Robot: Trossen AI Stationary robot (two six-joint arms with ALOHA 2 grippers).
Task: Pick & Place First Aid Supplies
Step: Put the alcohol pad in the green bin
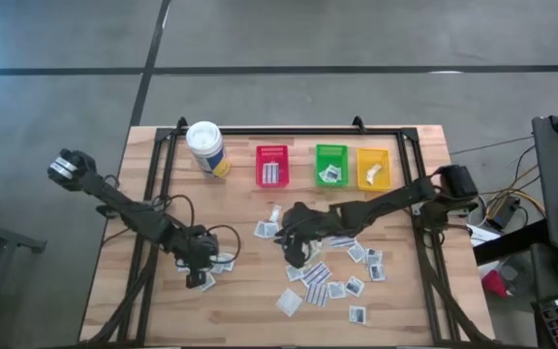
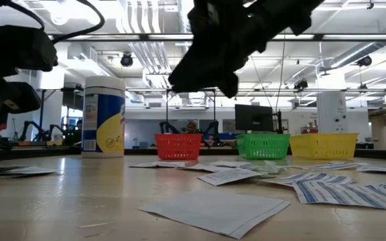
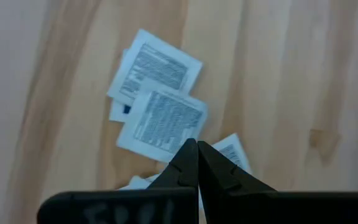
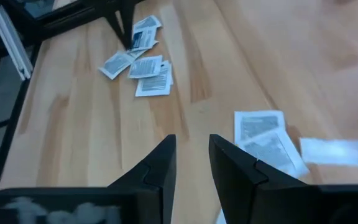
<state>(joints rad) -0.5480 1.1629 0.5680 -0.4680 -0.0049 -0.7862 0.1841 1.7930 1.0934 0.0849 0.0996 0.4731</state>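
packets (image 1: 317, 275) flat white w/ blue print; left hand (image 3: 197, 163) closed empty, right hand (image 4: 191, 163) ajar, empty

Wooden slatted table (image 1: 114, 301). Along the far edge are set a white canister (image 1: 205, 148), then red bin (image 1: 271, 165), green bin (image 1: 331, 164), yellow bin (image 1: 373, 167). White packets (image 1: 329, 276) are scattered flat over the middle and near-right surface.

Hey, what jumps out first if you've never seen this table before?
A scatter of white packets over the near middle of the wooden table, with a red bin, green bin and yellow bin lined up at the far edge. The right gripper hangs open over the packets; the left gripper sits shut by a smaller cluster.
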